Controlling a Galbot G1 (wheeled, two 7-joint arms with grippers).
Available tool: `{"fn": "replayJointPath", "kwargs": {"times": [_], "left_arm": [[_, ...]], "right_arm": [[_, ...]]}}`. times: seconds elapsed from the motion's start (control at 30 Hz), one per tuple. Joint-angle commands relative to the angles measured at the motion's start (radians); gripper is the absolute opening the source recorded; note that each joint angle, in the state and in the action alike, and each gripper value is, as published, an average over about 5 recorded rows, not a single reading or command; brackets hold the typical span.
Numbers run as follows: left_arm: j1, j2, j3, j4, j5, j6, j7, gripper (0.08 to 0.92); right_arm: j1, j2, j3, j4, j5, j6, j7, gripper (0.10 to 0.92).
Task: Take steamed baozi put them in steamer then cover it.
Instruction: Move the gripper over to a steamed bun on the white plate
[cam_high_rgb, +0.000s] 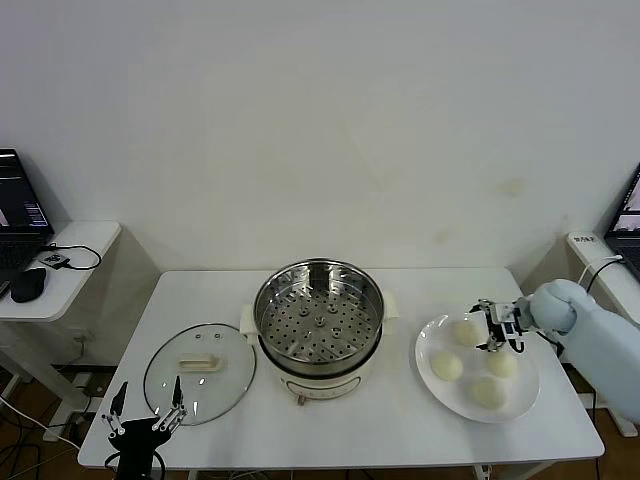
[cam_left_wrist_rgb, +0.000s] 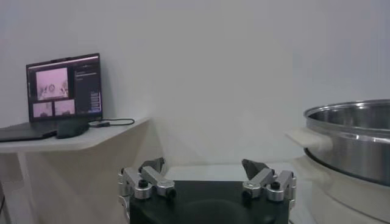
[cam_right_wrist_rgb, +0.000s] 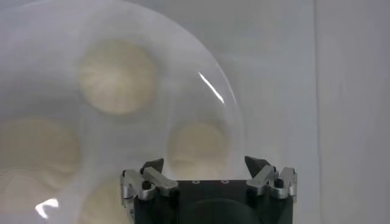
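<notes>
Four cream-white baozi lie on a white plate (cam_high_rgb: 424, 350) at the table's right: one at the back (cam_high_rgb: 464, 331), one on the left (cam_high_rgb: 446, 366), one on the right (cam_high_rgb: 503, 365) and one in front (cam_high_rgb: 488, 393). My right gripper (cam_high_rgb: 493, 327) hovers open and empty over the plate between the back and right buns. In the right wrist view one bun (cam_right_wrist_rgb: 198, 143) sits just ahead of the open right gripper (cam_right_wrist_rgb: 205, 165). The steel steamer (cam_high_rgb: 318, 320) stands uncovered and empty at the table's centre. The glass cover (cam_high_rgb: 200, 372) lies flat to its left. My left gripper (cam_high_rgb: 146, 408) is open by the front-left edge.
A side table with a laptop (cam_left_wrist_rgb: 63, 91) and a mouse (cam_high_rgb: 27, 285) stands to the left. Another laptop (cam_high_rgb: 628, 220) and a cable are at the far right. The left wrist view shows the steamer's side (cam_left_wrist_rgb: 350, 143) and handle.
</notes>
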Motion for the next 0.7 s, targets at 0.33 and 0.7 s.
{"fn": "replayJointPath", "kwargs": {"times": [0.33, 0.7], "left_arm": [[-0.005, 0.001, -0.001, 0.009, 0.002, -0.004, -0.003, 0.823], [-0.003, 0.000, -0.002, 0.006, 0.003, -0.006, -0.006, 0.823]], "right_arm": [[0.030, 0.087, -0.049, -0.112, -0.049, -0.014, 0.001, 0.725], [0.051, 0.049, -0.070, -0.062, -0.023, -0.022, -0.017, 0.618]]}}
